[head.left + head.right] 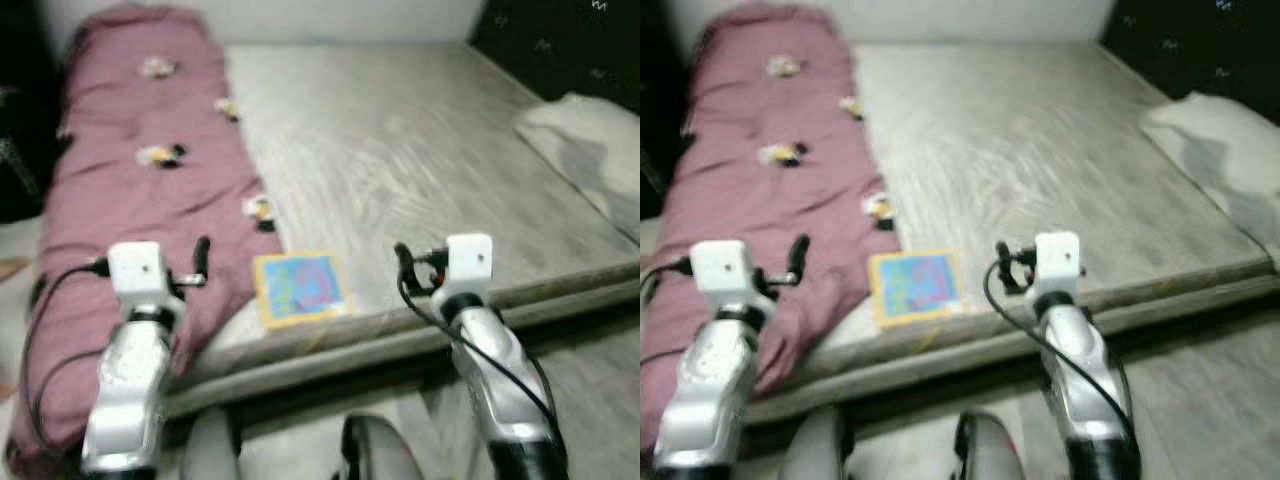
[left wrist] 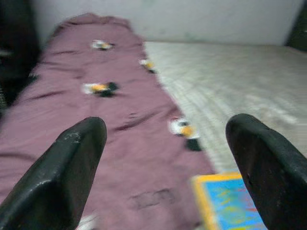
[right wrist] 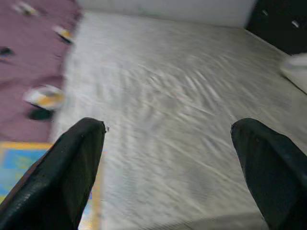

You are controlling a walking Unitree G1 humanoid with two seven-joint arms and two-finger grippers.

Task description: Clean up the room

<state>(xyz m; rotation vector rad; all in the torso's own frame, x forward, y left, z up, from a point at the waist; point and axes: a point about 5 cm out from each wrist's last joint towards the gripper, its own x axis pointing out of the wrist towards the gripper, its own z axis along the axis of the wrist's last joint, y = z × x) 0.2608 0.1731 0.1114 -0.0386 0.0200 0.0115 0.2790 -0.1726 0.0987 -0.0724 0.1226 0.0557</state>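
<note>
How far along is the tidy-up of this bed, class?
Done: nothing visibly yet. In hand: both arms are raised at the bed's near edge, the left claw and right claw open and holding nothing. Left: the colourful book lies on the mattress, and the maroon blanket lies along its left side.

Bedroom in a home. Low bed point(image 1: 420, 150) with a bare grey mattress, a mauve blanket point(image 1: 140, 200) with small printed figures bunched along its left side, a pale pillow point(image 1: 590, 150) at the right edge, a colourful picture book point(image 1: 300, 288) near the front edge.
</note>
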